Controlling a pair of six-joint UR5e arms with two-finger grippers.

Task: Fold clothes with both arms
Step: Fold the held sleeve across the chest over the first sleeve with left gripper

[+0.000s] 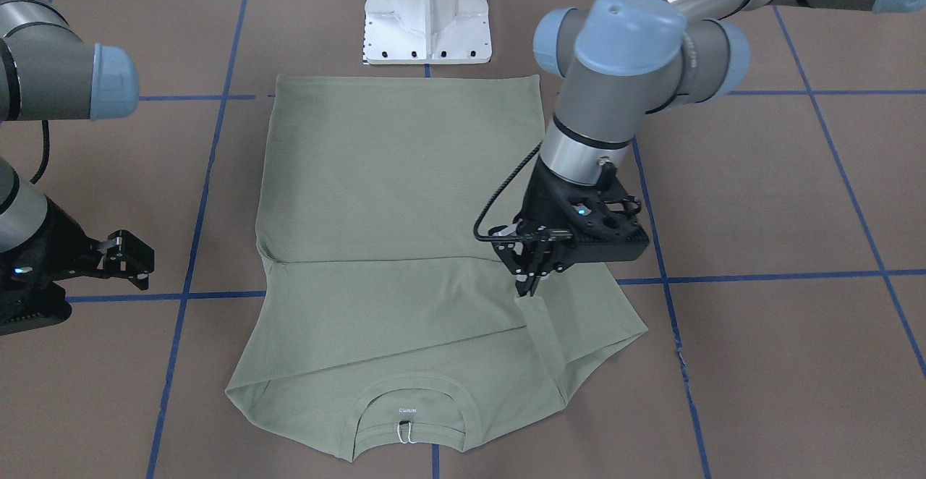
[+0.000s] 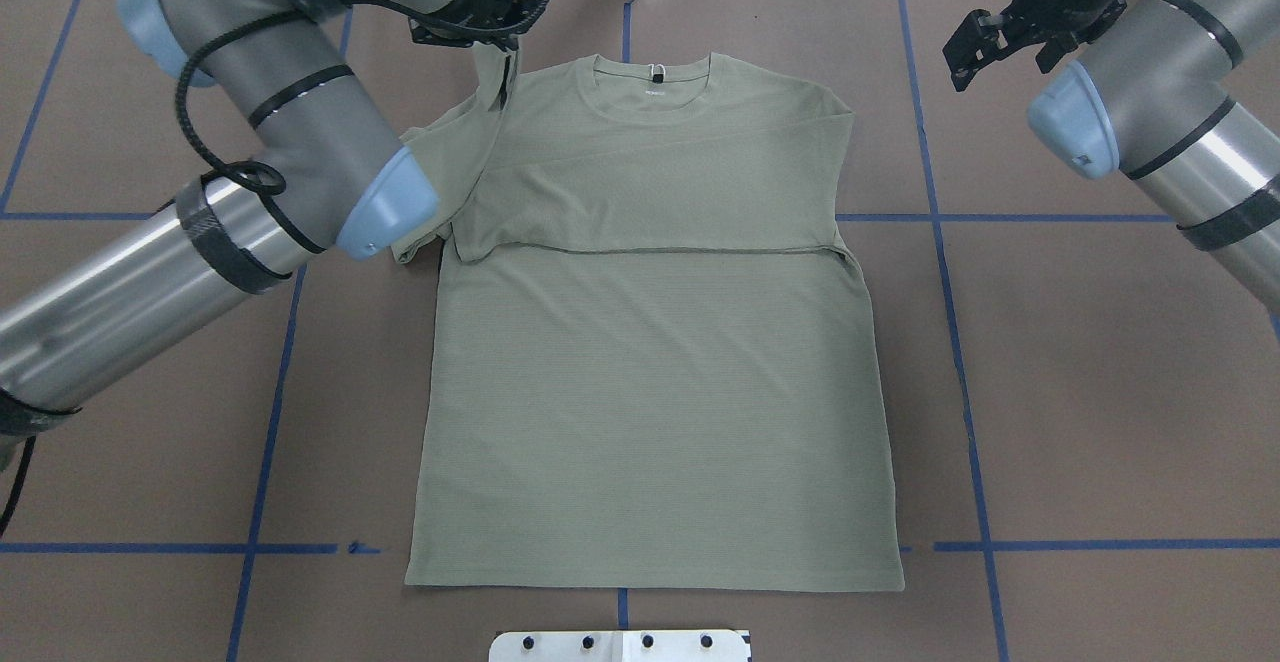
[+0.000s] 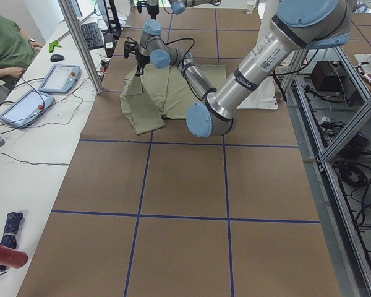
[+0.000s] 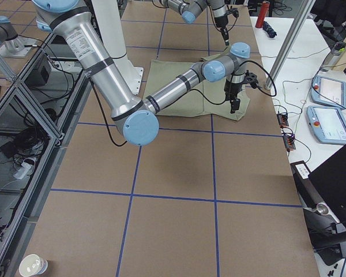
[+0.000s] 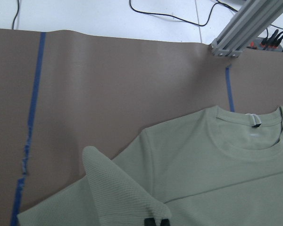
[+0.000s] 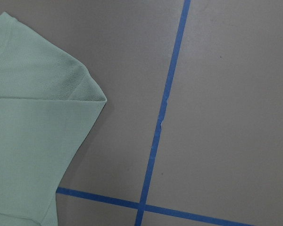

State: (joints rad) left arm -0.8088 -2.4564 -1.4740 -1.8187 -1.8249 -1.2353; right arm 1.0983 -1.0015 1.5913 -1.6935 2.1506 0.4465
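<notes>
The left arm (image 1: 600, 121) and right arm (image 2: 1150, 72) are silver-and-grey tubes with pale blue joint caps, black bands and black cables.

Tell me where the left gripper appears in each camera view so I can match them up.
Front-facing: left gripper right of centre, pinching the sleeve.
Overhead: left gripper top left.
Exterior left: left gripper upper left.
Exterior right: left gripper top centre.
Left wrist: fingertips at bottom edge.
Right wrist: not in view.
Shared landmark: the shirt collar.
</notes>
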